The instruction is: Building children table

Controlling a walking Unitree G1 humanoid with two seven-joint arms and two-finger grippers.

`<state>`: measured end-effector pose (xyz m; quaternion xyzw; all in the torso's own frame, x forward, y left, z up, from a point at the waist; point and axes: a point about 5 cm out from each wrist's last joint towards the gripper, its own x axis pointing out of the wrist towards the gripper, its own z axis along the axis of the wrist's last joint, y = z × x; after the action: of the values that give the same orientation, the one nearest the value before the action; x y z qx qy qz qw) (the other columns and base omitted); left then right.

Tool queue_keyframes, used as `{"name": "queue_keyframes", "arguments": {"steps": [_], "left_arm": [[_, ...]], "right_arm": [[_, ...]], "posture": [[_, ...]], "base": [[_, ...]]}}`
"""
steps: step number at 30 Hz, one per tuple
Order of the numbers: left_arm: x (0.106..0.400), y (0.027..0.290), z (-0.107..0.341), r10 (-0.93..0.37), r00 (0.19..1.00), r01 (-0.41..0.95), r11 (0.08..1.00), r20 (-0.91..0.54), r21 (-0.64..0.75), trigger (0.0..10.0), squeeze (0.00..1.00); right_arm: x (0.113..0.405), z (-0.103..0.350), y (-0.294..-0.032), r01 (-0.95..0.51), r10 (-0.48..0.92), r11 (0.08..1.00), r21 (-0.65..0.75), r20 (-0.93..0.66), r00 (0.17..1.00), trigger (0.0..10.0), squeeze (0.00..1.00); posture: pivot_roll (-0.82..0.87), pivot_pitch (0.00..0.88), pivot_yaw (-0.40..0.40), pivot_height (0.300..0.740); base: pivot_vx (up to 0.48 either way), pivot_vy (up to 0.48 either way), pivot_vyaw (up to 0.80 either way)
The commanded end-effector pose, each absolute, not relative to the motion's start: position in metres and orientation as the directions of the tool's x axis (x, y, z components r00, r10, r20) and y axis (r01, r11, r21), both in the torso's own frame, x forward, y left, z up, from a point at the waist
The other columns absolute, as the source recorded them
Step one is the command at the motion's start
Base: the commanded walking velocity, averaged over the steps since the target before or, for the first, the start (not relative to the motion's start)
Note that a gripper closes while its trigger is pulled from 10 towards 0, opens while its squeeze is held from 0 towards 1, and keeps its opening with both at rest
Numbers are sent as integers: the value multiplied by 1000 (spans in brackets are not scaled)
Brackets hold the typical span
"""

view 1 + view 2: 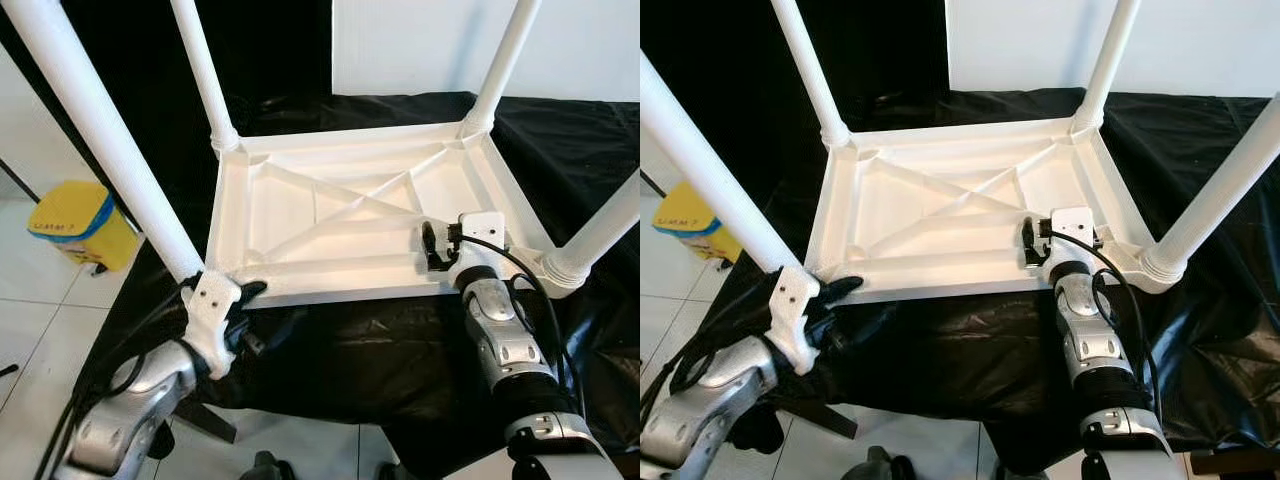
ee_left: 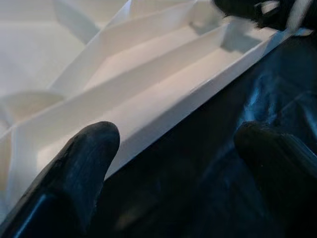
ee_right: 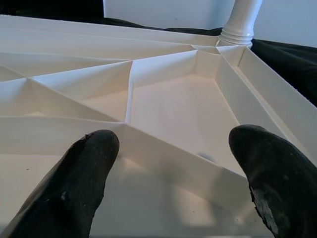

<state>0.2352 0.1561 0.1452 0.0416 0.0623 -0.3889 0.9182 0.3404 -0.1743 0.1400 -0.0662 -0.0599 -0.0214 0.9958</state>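
Note:
A white plastic children's table (image 1: 330, 210) lies upside down on a black cloth (image 1: 380, 350), its ribbed underside facing up. All its legs stand upward: near-left leg (image 1: 100, 150), far-left leg (image 1: 205, 70), far-right leg (image 1: 500, 60), near-right leg (image 1: 600, 230). My left gripper (image 1: 245, 300) is at the front left corner, just below the near-left leg's base. It is open, one finger (image 2: 84, 168) over the front rim (image 2: 173, 109) and the other over the cloth. My right gripper (image 1: 435, 250) hovers open over the front rim near the right corner, above the ribs (image 3: 129, 89).
A yellow bin (image 1: 80, 225) stands on the tiled floor at the left. A white panel (image 1: 450, 40) rises behind the table. The black cloth hangs over the front edge of the support. The tall legs stand close to both arms.

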Motion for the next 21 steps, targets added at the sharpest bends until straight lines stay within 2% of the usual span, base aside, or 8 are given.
{"name": "queue_keyframes", "arguments": {"steps": [1,8,12,14,21], "left_arm": [[227,162,146,-752,633,767,642,-183,17,10000,0],[225,170,145,-746,630,767,642,-217,20,10000,0],[224,180,145,-733,634,762,647,-247,35,10000,0],[223,195,148,-710,647,748,663,-280,47,10000,0],[219,208,151,-699,640,747,663,-318,46,10000,0]], "right_arm": [[343,138,-170,43,-28,989,-138,113,993,10000,0],[344,137,-168,38,-23,989,-145,105,994,10000,0],[346,137,-166,29,-15,988,-151,98,995,10000,0],[348,137,-163,22,-7,987,-157,91,996,10000,0],[349,136,-162,17,-3,987,-162,85,996,10000,0]], "posture": [[-14,127,18,740],[-6,124,16,740],[-1,124,15,740],[1,124,17,740],[0,124,21,740]], "base": [[0,0,0],[0,0,0],[0,0,0],[0,0,0],[0,0,0]]}}
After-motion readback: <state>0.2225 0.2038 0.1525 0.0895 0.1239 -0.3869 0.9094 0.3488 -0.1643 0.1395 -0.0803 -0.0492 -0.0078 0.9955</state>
